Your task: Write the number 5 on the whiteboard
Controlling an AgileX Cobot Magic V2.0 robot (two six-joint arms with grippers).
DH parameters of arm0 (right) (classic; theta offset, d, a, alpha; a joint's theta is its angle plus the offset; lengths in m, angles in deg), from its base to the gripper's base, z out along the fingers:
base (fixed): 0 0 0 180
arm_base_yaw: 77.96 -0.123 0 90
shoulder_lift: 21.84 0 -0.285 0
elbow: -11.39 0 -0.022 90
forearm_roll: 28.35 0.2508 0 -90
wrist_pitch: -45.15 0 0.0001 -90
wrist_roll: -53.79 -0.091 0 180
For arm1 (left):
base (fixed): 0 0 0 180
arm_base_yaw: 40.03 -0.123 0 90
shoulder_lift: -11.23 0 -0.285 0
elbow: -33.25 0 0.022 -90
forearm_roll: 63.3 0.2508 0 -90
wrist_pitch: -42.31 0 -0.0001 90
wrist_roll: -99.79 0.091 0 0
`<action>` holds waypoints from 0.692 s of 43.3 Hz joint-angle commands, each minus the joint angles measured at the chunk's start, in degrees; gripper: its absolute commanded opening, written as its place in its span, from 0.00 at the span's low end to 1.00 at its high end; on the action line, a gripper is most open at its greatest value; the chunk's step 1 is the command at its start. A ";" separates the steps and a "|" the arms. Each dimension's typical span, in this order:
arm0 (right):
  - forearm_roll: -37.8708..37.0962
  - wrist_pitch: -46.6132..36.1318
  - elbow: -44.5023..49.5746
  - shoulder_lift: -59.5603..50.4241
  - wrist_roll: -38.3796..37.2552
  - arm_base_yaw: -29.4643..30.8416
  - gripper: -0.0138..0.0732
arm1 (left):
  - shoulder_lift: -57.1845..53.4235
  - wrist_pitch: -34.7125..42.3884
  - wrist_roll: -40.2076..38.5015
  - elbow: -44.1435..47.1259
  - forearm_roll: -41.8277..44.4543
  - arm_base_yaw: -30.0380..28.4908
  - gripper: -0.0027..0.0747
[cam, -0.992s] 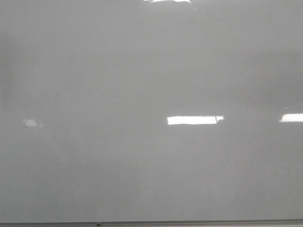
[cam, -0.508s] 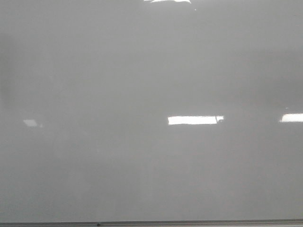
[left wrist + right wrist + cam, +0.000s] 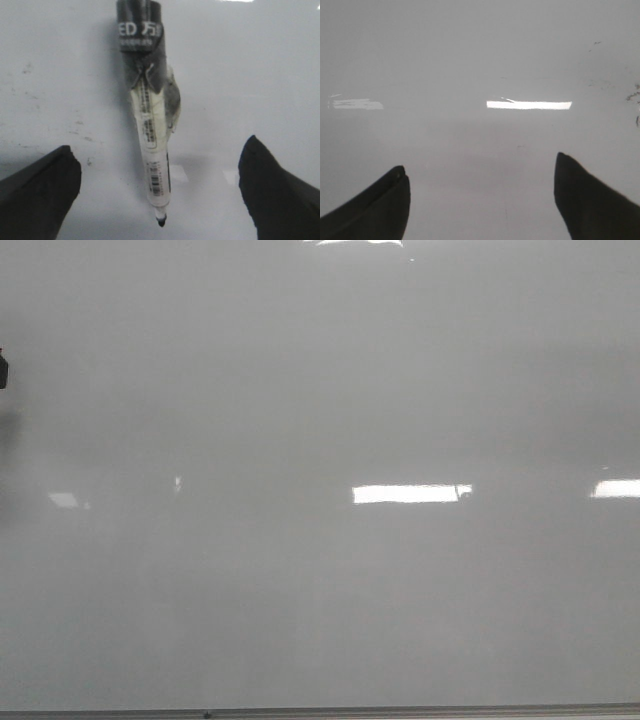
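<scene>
Although the whiteboard [image 3: 320, 570] fills almost the whole front view, no drawn stroke is visible on it there — only bright rectangular light reflections [image 3: 411, 494] and the thin grey edge strip [image 3: 400, 710] along the bottom. At the far left edge of this view a small dark object [image 3: 2, 370] comes into the frame; what it is cannot be told from here.

In the left wrist view, the left gripper [image 3: 160, 200] stands with its two dark fingers [image 3: 40, 195] wide apart, one at each side of the picture. Between them, and touching neither finger, a marker [image 3: 150, 150] points toward the board. Its body is pale with small print, its upper part is wrapped in dark tape with some white letters, and its black tip [image 3: 161, 220] is very close to the glossy surface. Whether the tip touches the board cannot be judged. How the marker is fixed is not shown, since the fingers do not close on it. A few faint grey specks [image 3: 80, 132] lie on the board beside the marker.

In the right wrist view, the right gripper [image 3: 480, 200] is also spread wide and holds nothing. Under it is bare board with a bright reflection [image 3: 529, 105], and some small dark marks [image 3: 635, 95] sit near the picture's edge, well apart from the fingers.
</scene>
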 commanded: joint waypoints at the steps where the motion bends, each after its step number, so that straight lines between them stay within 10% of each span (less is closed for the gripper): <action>1: -0.37 -4.89 -1.87 0.87 0.02 0.24 0.86 | 0.63 7.81 -0.45 -1.92 -1.57 0.42 0.83; 21: -0.37 -4.89 -1.87 0.87 0.02 0.24 0.86 | 7.44 12.80 -0.57 -1.92 -1.57 3.12 0.82; 30: -0.37 -4.89 -1.87 0.87 0.02 0.24 0.86 | 8.13 15.61 -0.57 -1.92 -1.57 3.38 0.56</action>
